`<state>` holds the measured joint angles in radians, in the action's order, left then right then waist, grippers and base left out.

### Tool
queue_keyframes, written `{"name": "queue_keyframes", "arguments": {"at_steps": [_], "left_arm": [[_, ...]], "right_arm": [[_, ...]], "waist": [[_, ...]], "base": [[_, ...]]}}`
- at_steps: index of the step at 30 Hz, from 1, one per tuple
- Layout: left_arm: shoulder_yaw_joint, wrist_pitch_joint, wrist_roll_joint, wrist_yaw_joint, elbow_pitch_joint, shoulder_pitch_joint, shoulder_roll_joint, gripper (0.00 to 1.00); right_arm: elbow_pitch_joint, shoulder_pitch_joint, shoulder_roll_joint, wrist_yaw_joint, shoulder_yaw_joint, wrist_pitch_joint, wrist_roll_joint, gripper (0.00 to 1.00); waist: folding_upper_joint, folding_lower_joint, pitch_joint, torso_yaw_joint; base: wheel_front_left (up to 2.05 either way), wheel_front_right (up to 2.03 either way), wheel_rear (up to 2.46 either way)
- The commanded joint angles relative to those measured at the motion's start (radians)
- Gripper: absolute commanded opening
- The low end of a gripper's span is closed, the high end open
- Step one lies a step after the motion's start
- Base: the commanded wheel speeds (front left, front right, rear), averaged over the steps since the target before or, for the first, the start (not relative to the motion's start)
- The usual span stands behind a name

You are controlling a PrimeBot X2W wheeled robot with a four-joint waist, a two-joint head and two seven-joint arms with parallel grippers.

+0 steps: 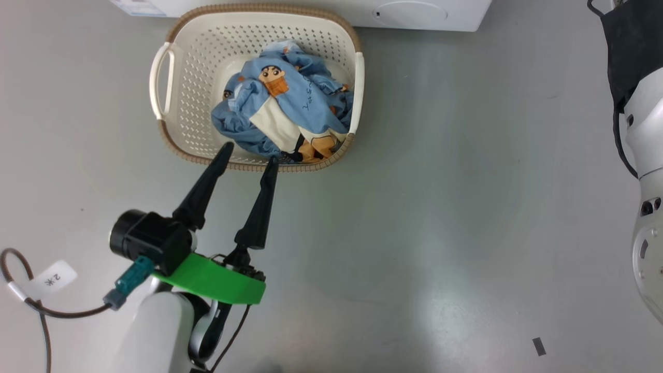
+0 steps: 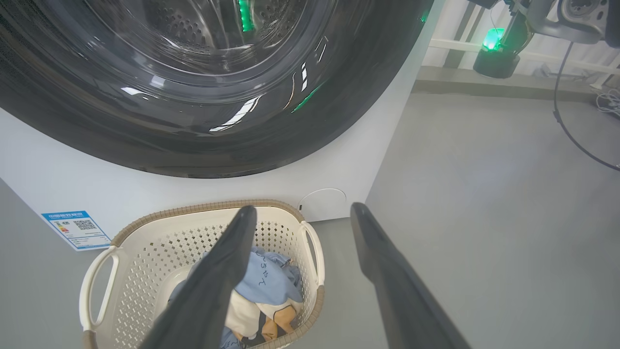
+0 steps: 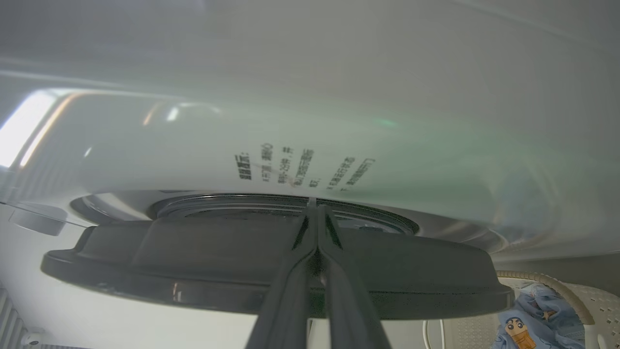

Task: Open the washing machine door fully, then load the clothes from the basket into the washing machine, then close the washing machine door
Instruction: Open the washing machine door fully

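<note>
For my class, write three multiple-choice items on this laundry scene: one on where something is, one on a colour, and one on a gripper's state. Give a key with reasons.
1. Where do the clothes lie?
A. spread on the floor
B. in the basket
C. inside the drum

2. What colour is the basket's woven-look rim?
A. black
B. green
C. brown

3. How do the left gripper fingers stand?
A. spread apart, holding nothing
B. shut on cloth
C. shut on a basket handle

Key:
1 B, since the head view shows the blue garments heaped within the basket's walls.
2 C, since the band around the cream basket is brown.
3 A, since a wide gap shows between the two dark fingers, with nothing gripped between them.
</note>
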<state>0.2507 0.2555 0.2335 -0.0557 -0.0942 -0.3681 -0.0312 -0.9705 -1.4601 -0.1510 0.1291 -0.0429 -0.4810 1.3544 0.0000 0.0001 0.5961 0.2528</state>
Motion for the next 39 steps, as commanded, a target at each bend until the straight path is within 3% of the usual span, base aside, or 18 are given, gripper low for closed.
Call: {"name": "queue_keyframes", "arguments": {"at_steps": [1, 17, 39], "left_arm": [[-0.025, 0.006, 0.012, 0.009, 0.031, -0.016, -0.019, 1.00], [-0.001, 0.006, 0.043, 0.023, 0.039, -0.021, -0.019, 1.00], [-0.043, 0.006, 0.027, 0.026, 0.068, -0.010, -0.019, 1.00]], "right_arm": [[0.019, -0.031, 0.034, 0.002, 0.005, 0.009, -0.012, 0.00], [-0.035, -0.048, 0.053, 0.002, 0.022, 0.010, -0.053, 0.00], [0.042, 0.078, 0.040, 0.002, 0.069, -0.322, -0.024, 0.00]], "waist": [[0.0000, -0.0001, 0.010, 0.010], [0.0000, -0.0001, 0.020, 0.061], [0.0000, -0.0001, -0.023, 0.030]], "base": [[0.00, 0.00, 0.00], [0.00, 0.00, 0.00], [0.00, 0.00, 0.00]]}}
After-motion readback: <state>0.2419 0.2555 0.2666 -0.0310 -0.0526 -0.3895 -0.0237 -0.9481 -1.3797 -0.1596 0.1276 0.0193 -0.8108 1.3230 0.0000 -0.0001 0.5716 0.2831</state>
